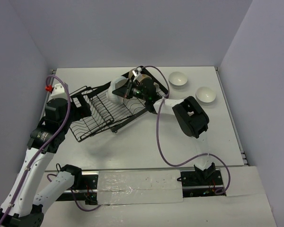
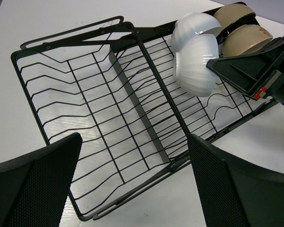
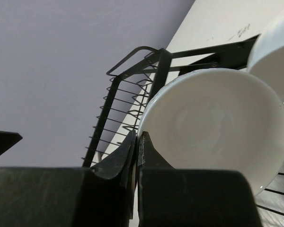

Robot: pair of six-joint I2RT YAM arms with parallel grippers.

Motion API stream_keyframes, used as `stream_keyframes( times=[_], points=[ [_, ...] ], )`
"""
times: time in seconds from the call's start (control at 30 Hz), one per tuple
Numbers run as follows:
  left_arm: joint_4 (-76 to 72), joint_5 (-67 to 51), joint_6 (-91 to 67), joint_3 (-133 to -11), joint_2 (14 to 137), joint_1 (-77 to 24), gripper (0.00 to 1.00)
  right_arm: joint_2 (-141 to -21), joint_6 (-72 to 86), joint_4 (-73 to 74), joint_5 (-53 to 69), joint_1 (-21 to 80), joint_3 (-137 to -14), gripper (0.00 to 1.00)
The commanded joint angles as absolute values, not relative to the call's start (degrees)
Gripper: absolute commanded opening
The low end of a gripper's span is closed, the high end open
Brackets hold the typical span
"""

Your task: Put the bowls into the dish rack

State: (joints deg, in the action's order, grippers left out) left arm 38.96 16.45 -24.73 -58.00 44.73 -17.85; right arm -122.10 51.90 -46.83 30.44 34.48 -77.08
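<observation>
The black wire dish rack (image 1: 92, 118) lies slanted at the table's middle left. My right gripper (image 1: 128, 90) is shut on the rim of a white bowl (image 1: 116, 90) and holds it on edge over the rack's right section; the pinch shows in the right wrist view (image 3: 137, 139) on the bowl (image 3: 213, 123). A second white bowl (image 2: 194, 26) and two tan bowls (image 2: 244, 38) stand in the rack behind it. Two more white bowls (image 1: 178, 79) (image 1: 206, 94) sit on the table at the far right. My left gripper (image 1: 83, 106) hovers open and empty over the rack's left section (image 2: 75, 35).
Grey walls close in the table on the left, back and right. The right arm's purple cable (image 1: 158, 142) loops across the table's middle. The arm bases and a taped strip (image 1: 137, 187) lie at the near edge.
</observation>
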Motion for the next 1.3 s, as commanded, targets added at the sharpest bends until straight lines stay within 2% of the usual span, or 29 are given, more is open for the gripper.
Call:
stream_keyframes(
  times=[0.0, 1.27],
  points=[
    [38.9, 17.4, -25.1, -59.8, 44.5, -18.0, 0.99, -121.9, 53.1, -55.6, 28.8, 34.4, -77.3, 0.0],
    [39.6, 17.0, -25.5, -60.1, 44.7, -18.0, 0.99, -129.9, 62.8, -64.9, 23.6, 33.0, -76.4, 0.0]
  ],
)
